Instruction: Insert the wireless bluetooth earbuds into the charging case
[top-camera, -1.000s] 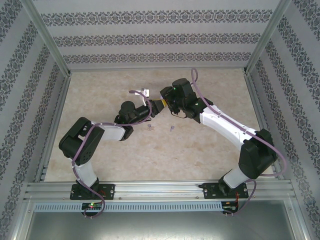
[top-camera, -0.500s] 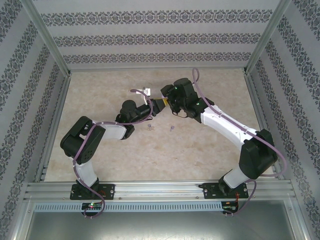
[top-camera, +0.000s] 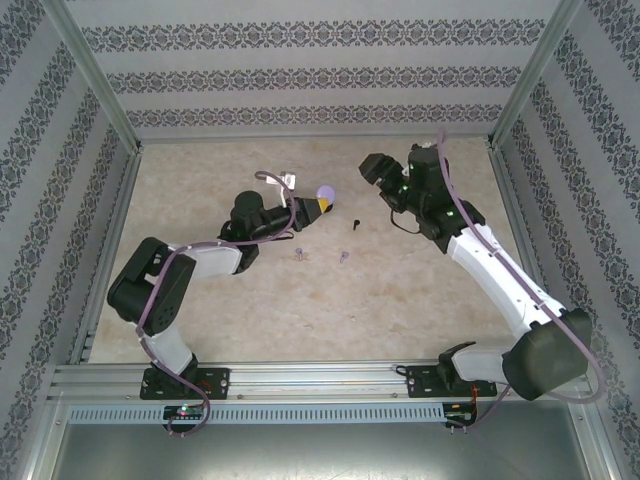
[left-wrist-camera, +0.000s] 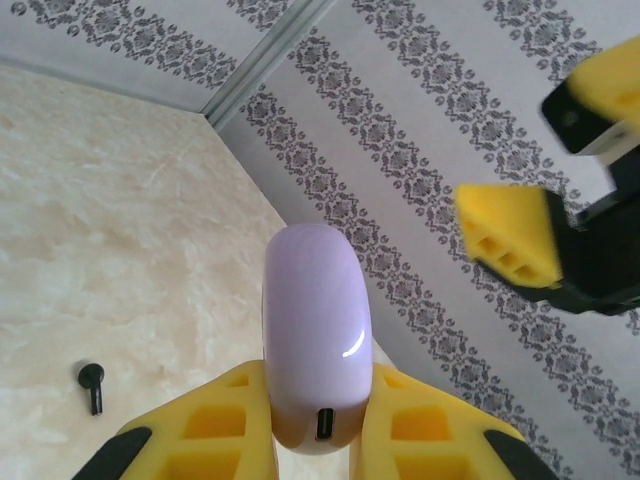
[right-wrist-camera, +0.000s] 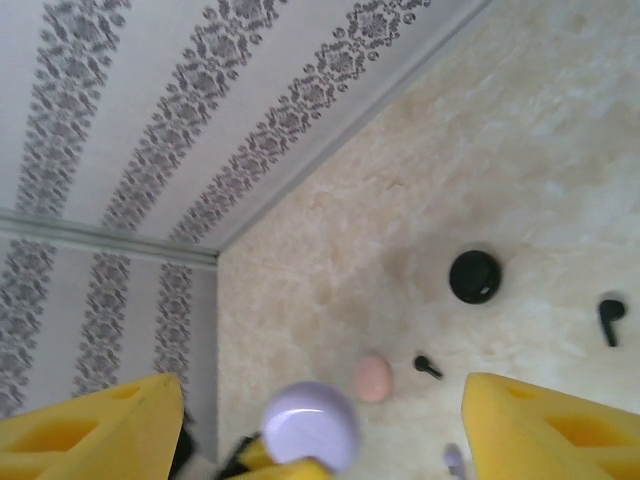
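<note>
Beige marbled table (top-camera: 420, 300), patterned walls. Left gripper (left-wrist-camera: 318, 420) was clamped on the purple case (left-wrist-camera: 312, 300), port end between the fingers (left-wrist-camera: 220, 432), long axis pointing away from them, clear of the table. Right gripper (top-camera: 374, 168) stood with jaws spread and empty, right of the case. A purple bud (top-camera: 299, 256) and a second purple bud (top-camera: 344, 258) lay on the near side of the case. The black bud (top-camera: 355, 222) lay just right of it. Judgement: only the right arm was free to pick.

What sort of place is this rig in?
Likely a lab robot cell: silver aluminium-extrusion frame, grey patterned wallpaper panels boxing in a beige marble-look tabletop.
</note>
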